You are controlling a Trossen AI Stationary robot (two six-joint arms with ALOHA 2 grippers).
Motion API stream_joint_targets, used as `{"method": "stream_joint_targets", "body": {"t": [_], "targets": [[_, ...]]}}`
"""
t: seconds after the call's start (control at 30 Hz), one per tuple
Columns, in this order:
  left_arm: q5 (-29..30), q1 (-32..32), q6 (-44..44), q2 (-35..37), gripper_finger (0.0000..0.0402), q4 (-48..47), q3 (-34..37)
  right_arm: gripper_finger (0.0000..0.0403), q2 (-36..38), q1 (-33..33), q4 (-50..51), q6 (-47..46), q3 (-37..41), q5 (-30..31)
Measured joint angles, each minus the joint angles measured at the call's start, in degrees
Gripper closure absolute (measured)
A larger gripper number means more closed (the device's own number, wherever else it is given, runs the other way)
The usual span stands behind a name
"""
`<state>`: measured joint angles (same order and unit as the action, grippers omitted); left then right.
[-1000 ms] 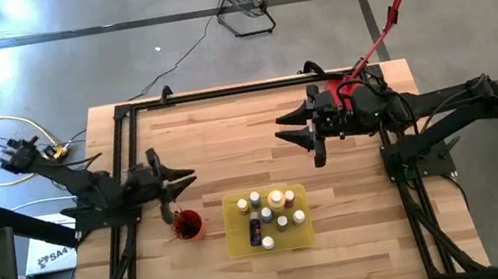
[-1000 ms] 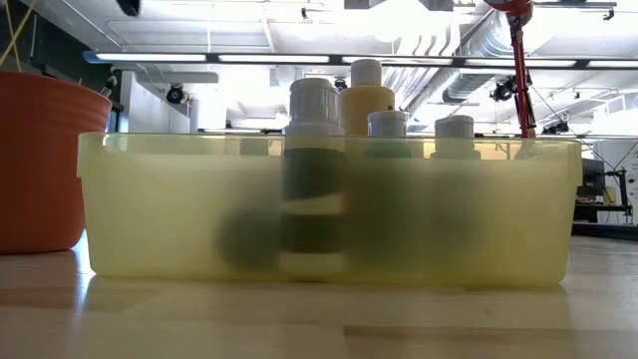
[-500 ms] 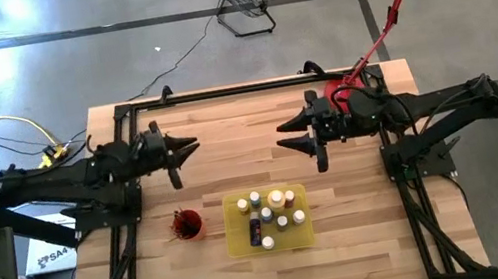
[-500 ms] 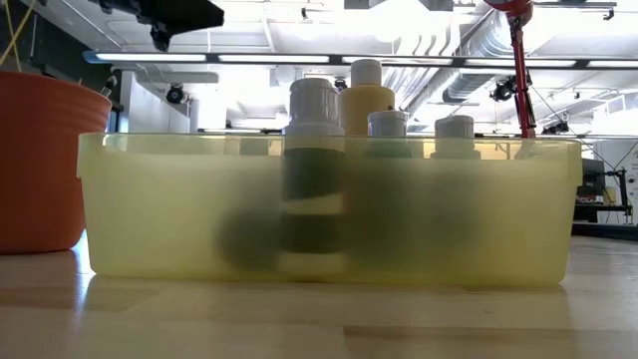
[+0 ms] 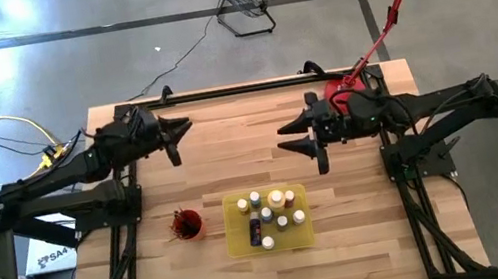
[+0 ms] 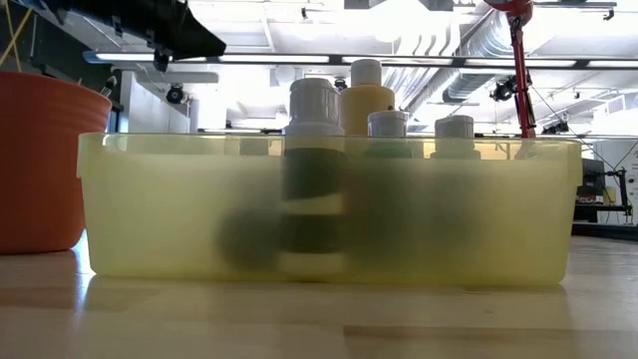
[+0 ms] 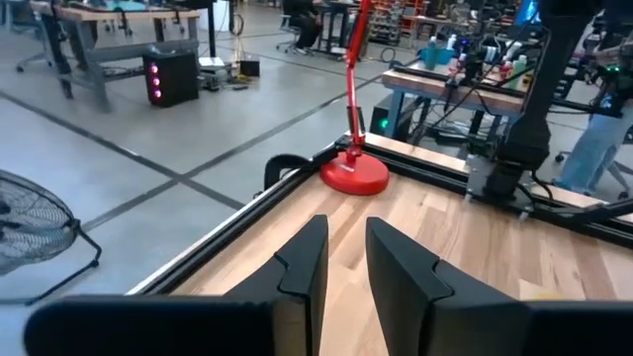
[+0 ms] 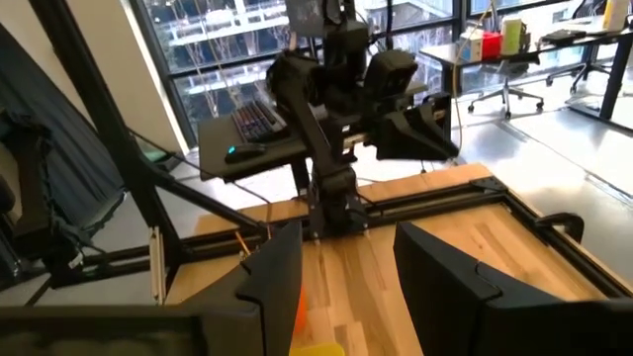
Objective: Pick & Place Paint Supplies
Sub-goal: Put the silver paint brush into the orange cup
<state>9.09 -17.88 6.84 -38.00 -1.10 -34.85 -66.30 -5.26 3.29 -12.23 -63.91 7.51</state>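
Small paint bottles with pale caps (image 5: 269, 215), standing grouped inside a translucent yellow plastic tray (image 5: 237, 241) low in the centre of the high view, on the pale wooden worktop (image 5: 233, 162). From the low view, a dark bottle (image 6: 313, 179) and a taller yellowish one (image 6: 366, 100) rising above the tray wall (image 6: 150, 209), filling most of the frame. Thin dark paintbrushes (image 5: 181, 222) upright in a red cup (image 5: 189, 227) just left of the tray.

Left gripper (image 5: 172, 144) raised over the upper left of the worktop, well apart from cup and tray; fingers (image 7: 302, 267) parted by only a narrow gap, nothing between them. Right gripper (image 5: 315, 144) hanging over the upper right centre, above and right of the tray; fingers (image 8: 445, 267) spread wider, likewise empty. Red lamp base (image 7: 354, 175) at the far worktop corner.
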Motion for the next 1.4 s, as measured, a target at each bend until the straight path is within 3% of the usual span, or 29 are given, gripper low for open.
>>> {"method": "stream_joint_targets", "body": {"t": [0.67,0.83,1.0,1.13,1.23,1.4], "targets": [[-1.28,-1.61,8.41,-0.52,0.0333,-0.57,0.0,0.025,0.0,0.0,4.24,2.25,0.01,0.24],[-0.35,-1.63,8.26,-0.52,0.0333,-0.53,0.0,0.025,0.0,0.04,3.58,5.8,-0.01,5.53],[5.18,-1.67,6.13,-1.41,0.0333,-0.49,0.0,0.025,0.0,1.62,2.59,9.4,0.0,13.19],[7.23,-1.69,-0.47,-2.63,0.0333,-0.13,-0.04,0.025,0.0,4.61,0.48,10.23,0.01,13.48],[8.39,-3.72,-2.18,-3.73,0.0333,0.05,-0.04,0.025,0.0,7.0,-0.76,10.35,0.01,13.2],[8.29,-12.24,-2.1,-5.49,0.0333,0.13,-0.04,0.025,0.0,10.77,-1.64,9.09,0.01,13.14]]}}
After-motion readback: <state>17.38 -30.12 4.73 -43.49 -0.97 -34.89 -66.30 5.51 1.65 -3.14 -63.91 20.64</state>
